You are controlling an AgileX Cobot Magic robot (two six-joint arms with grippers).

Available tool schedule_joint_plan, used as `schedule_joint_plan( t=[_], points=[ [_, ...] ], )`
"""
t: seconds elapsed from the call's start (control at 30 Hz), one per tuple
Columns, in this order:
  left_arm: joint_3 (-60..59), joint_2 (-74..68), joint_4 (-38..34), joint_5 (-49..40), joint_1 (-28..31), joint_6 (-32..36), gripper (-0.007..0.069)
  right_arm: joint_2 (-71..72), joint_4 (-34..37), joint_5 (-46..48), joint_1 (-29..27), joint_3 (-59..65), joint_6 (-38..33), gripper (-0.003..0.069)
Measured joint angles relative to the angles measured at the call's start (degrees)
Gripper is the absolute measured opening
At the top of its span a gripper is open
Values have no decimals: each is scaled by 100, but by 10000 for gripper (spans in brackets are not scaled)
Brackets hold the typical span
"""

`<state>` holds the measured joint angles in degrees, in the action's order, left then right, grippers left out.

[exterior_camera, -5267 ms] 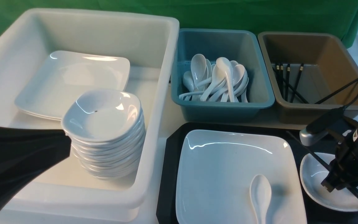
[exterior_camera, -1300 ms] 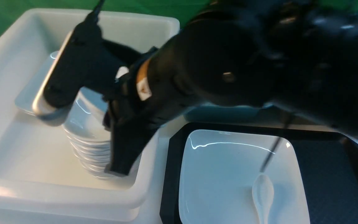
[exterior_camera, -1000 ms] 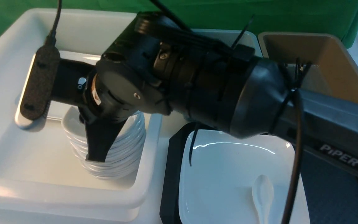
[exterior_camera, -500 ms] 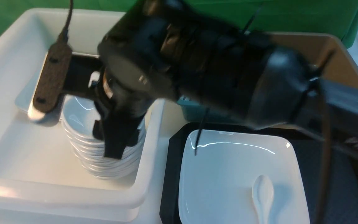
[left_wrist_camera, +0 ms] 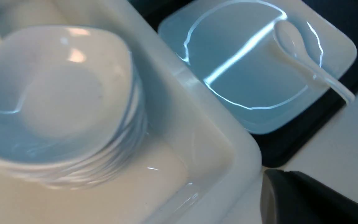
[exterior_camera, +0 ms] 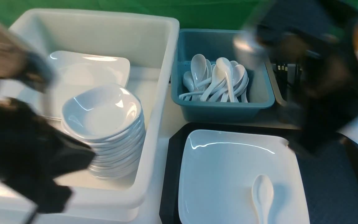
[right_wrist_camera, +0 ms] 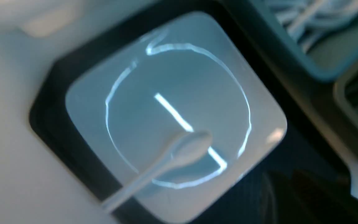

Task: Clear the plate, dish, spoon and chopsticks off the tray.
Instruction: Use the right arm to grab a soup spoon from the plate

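Front view, stock count: two pieces left on the tray

Nearest: the tray (exterior_camera: 169, 174), black, with the plate (exterior_camera: 228, 168) lying flat on its left part. No dish or chopsticks showed on its floor. On the plate lay the spoon (exterior_camera: 262, 194), bowl end away from me and handle toward me. By the left wrist view the handle tip reached past the plate's near rim.

Near left: the left arm (exterior_camera: 26, 155), smeared, over the tub's front corner. Of the left gripper I could not tell wide from narrow.

Middle: the white tub (exterior_camera: 166, 62) beside the tray, holding a stack of dishes (exterior_camera: 104, 133). I took the top one, the dish (exterior_camera: 101, 109), as the task's own. Flat plates (exterior_camera: 89, 71) lay behind the stack.

Far: the teal bin (exterior_camera: 222, 109) with loose spoons (exterior_camera: 219, 79), and beside it the brown bin (exterior_camera: 275, 90), largely behind the right arm (exterior_camera: 318, 93). I glimpsed the chopsticks (exterior_camera: 286, 70) there as thin black sticks. The right gripper was lost in blur and I could not read its state.

Step in hand, my judgement: spoon first, since it sat on the plate. I would pinch the overhanging handle rather than the glossy bowl and squeeze gently against slipping. Then I would lift straight clear and carry it to the teal bin. The plate would go to the tub afterwards.

Writing: none legible in any view.
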<state>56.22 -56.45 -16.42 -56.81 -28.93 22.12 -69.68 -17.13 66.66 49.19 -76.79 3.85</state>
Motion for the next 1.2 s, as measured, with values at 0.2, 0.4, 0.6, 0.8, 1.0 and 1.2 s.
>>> schedule_joint_plan(
  t=[0.2,0.4,0.6,0.8,1.0,1.2],
  points=[
    [309,-1999,-418,950,-1048,-233,21,1713,7,-292,-240,2014,872,94],
    [1349,-3682,29,1327,-2399,-1730,22,2795,-5,-252,-249,2710,1093,103],
    [2466,-4970,193,1232,-2917,-2702,94,3744,-189,-248,-249,2796,1021,113],
    [3085,-5792,233,671,-2913,-3083,311,4284,-238,-225,-249,2796,536,129],
    [3163,-6004,272,909,-2875,-3322,477,4393,-244,-203,-249,2806,426,133],
    [3194,-6276,519,1026,-2875,-3362,472,4393,-250,-203,-249,2806,410,137]
  ],
)
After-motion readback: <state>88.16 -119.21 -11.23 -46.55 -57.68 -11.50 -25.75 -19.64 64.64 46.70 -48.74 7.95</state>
